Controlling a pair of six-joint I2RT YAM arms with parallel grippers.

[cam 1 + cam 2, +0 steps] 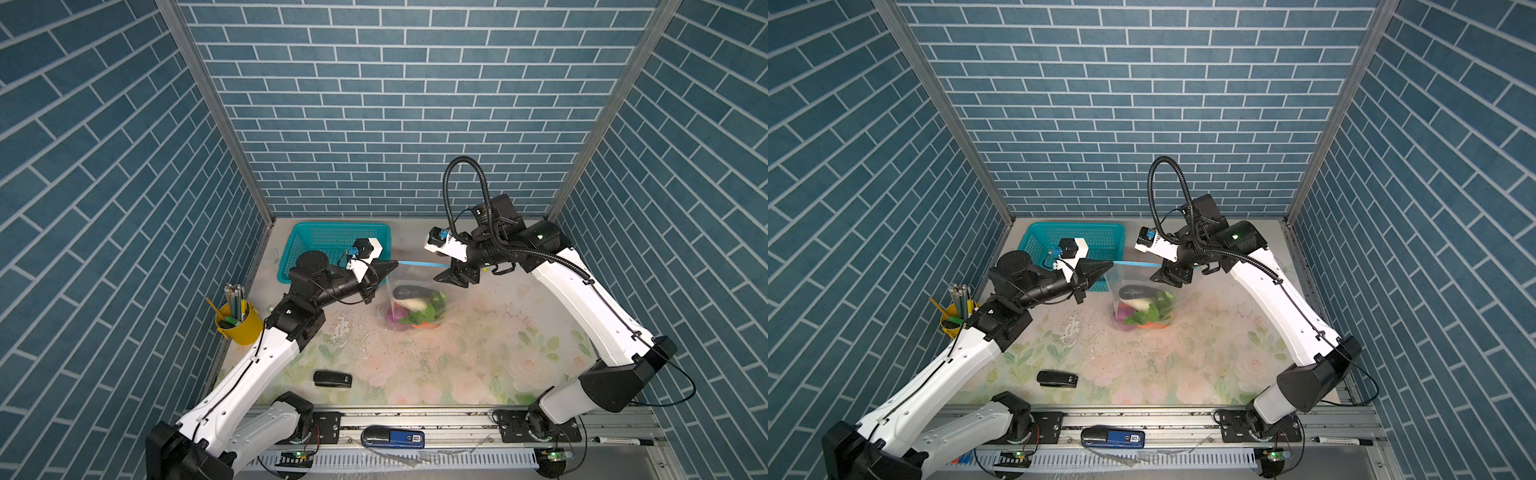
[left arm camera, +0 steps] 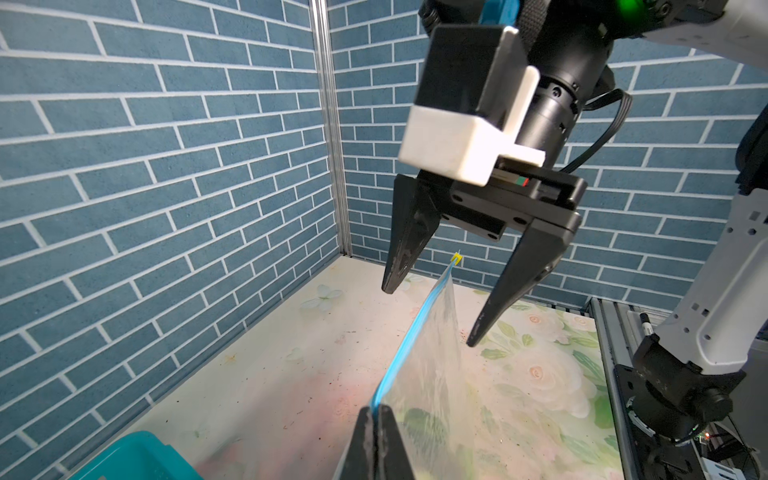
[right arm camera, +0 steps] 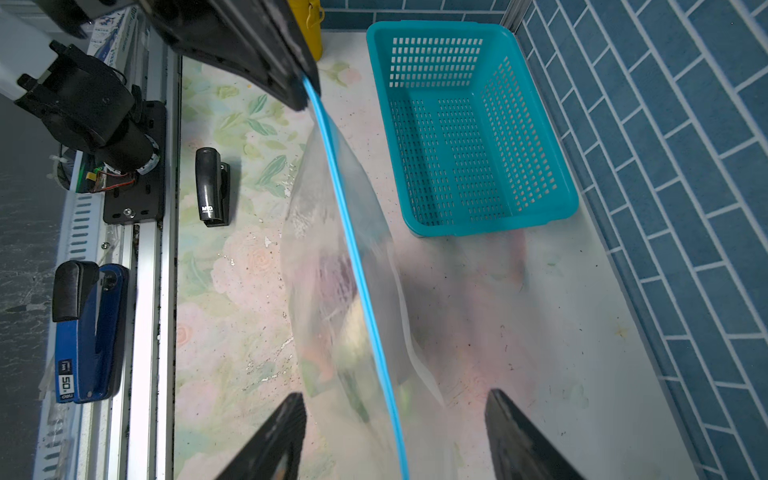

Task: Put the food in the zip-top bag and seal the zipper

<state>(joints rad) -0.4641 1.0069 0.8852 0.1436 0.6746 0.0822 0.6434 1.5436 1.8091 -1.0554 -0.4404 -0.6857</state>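
Observation:
The clear zip-top bag [image 1: 415, 286] hangs upright over the table's middle in both top views. The food [image 1: 415, 305], a dark eggplant with green, white, purple and orange pieces, lies in its bottom. The zipper [image 1: 424, 264] runs as one taut light blue line between my grippers. My left gripper [image 2: 376, 409] is shut on one end of the zipper [image 2: 415, 324]. The yellow slider [image 2: 456, 259] sits at the other end. My right gripper [image 3: 395, 395] is open there, its jaws standing on either side of the zipper [image 3: 349, 232] without touching it.
A teal mesh basket [image 1: 336, 249] stands at the back left behind the bag. A yellow pencil cup [image 1: 239, 320] is at the left edge. A black stapler [image 1: 332, 379] lies front left. A blue stapler [image 1: 392, 437] and a marker [image 1: 623, 441] rest on the front rail.

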